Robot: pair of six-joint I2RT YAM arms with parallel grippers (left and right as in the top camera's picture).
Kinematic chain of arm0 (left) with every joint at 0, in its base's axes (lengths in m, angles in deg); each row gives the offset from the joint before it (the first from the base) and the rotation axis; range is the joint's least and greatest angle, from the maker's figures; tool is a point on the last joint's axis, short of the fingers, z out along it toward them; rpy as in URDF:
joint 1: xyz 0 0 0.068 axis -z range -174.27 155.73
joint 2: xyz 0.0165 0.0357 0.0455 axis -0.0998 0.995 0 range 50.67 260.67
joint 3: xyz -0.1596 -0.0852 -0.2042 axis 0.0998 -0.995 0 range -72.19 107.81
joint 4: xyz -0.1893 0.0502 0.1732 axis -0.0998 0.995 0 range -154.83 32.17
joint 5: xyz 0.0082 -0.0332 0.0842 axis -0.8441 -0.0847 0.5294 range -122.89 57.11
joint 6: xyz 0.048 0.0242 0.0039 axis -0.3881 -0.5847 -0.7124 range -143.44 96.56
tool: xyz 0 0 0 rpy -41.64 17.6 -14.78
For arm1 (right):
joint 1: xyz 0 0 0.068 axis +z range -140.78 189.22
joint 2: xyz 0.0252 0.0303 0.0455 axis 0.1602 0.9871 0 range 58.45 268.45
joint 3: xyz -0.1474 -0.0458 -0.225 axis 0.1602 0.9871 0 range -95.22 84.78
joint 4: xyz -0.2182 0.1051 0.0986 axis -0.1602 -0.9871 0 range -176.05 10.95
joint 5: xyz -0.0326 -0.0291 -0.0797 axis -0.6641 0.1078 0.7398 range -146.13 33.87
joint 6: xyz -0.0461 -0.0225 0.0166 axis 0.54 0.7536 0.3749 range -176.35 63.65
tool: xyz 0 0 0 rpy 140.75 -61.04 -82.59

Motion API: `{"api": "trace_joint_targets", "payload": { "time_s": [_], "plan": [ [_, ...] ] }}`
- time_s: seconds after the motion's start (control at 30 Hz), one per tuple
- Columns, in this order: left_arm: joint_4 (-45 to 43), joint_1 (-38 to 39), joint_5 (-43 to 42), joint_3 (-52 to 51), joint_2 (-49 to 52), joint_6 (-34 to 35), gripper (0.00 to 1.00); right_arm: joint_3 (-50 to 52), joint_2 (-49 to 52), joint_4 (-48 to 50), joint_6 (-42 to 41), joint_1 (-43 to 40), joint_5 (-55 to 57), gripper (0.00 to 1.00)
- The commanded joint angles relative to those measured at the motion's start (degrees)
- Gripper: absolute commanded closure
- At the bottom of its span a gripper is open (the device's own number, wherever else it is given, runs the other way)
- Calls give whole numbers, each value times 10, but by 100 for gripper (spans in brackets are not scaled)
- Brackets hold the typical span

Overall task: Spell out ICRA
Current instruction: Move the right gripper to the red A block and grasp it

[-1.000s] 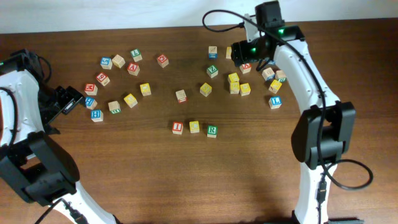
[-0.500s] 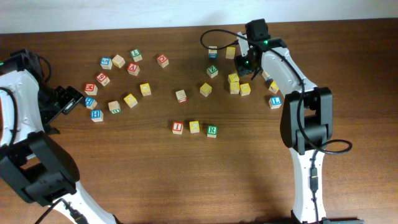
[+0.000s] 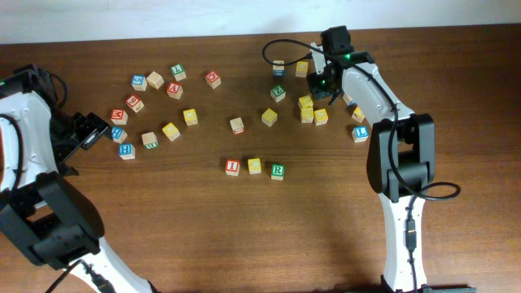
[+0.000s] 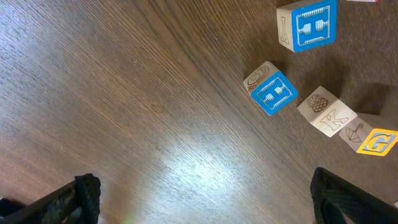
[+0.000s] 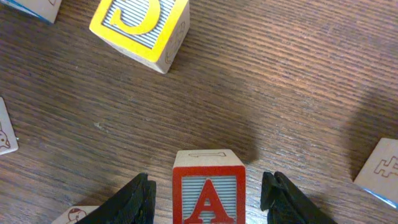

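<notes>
The blocks I (image 3: 233,166), C (image 3: 255,165) and R (image 3: 278,171) stand in a row at the table's front middle. A red A block (image 5: 209,190) sits on the wood between my right gripper's (image 5: 209,194) open fingers, with a gap on each side. In the overhead view my right gripper (image 3: 321,87) is at the back right cluster and hides that block. My left gripper (image 4: 205,199) is open and empty over bare wood at the far left (image 3: 88,130).
A yellow block (image 5: 140,25) lies just beyond the A block. Two blue blocks (image 4: 270,89), a K block (image 4: 328,113) and a yellow G block (image 4: 377,142) lie ahead of the left gripper. Several blocks are scattered at the back left (image 3: 155,80) and around the right gripper (image 3: 306,103).
My right arm has come down over the back right cluster and now straddles the red A block. The left arm and the I, C, R row have not moved.
</notes>
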Motion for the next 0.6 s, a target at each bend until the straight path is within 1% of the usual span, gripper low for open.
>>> {"api": "trace_joint_targets", "payload": {
  "time_s": [0.0, 0.03, 0.1, 0.57],
  "plan": [
    [-1, -2, 2, 5, -15, 5, 1, 6, 10, 2, -3, -1, 3, 53],
    [-1, -2, 2, 5, -15, 5, 1, 6, 10, 2, -3, -1, 3, 53],
    [-1, -2, 2, 5, -15, 5, 1, 6, 10, 2, -4, -1, 2, 59],
    [-1, -2, 2, 5, -15, 5, 1, 6, 18, 6, -3, -1, -6, 58]
  ]
}}
